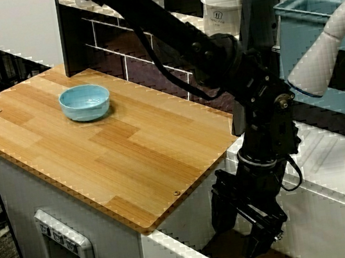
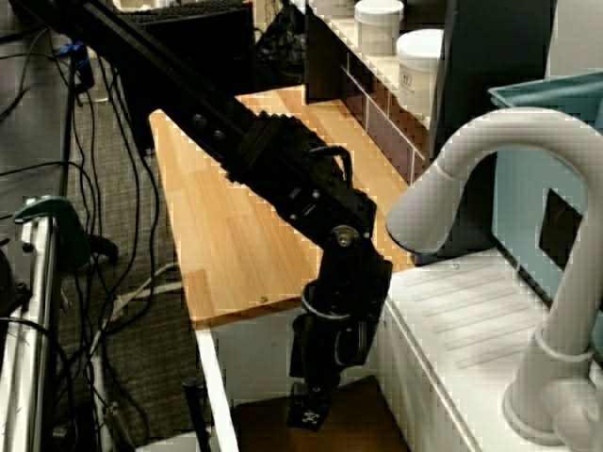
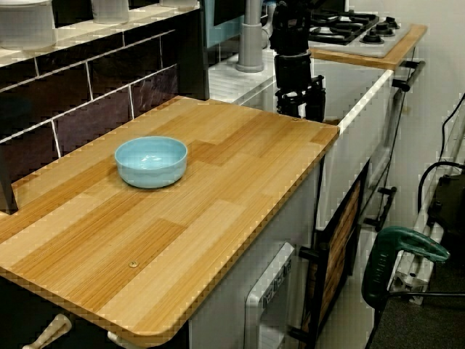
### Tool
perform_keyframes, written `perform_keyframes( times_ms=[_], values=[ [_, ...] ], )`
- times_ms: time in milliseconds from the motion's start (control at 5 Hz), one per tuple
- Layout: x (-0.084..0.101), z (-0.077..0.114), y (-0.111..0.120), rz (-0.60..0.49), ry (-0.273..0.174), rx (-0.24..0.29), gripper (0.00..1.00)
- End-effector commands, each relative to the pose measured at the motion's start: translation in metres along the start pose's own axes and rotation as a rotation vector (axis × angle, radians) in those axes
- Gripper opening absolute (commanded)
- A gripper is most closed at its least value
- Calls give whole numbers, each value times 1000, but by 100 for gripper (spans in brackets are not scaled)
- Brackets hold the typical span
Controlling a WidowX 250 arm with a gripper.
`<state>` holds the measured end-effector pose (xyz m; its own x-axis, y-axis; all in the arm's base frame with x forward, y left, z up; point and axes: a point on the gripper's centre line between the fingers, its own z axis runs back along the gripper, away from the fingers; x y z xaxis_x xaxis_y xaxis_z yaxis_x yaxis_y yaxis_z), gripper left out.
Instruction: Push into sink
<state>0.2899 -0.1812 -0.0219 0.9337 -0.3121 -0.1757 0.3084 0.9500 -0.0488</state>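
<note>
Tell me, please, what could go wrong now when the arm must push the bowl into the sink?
The claw hangs inside the sink, below the countertop, so it could hit the edge when it rises. The blue bowl sits far away, and a hard push may tip or drop it.

We see the wooden counter point(image 1: 117, 150) bare and passable except for the blue bowl point(image 1: 85, 102) near its far left. At its right edge the sink point(image 2: 283, 363) drops away, where our gripper point(image 1: 256, 233) hangs low; the white faucet point(image 2: 528, 282) arches just right of it
</note>
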Motion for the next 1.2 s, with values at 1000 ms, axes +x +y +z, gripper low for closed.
perform_keyframes(
  times_ms=[1000],
  values=[
    [-70,113,70,216,-318,-123,100]
  ],
)
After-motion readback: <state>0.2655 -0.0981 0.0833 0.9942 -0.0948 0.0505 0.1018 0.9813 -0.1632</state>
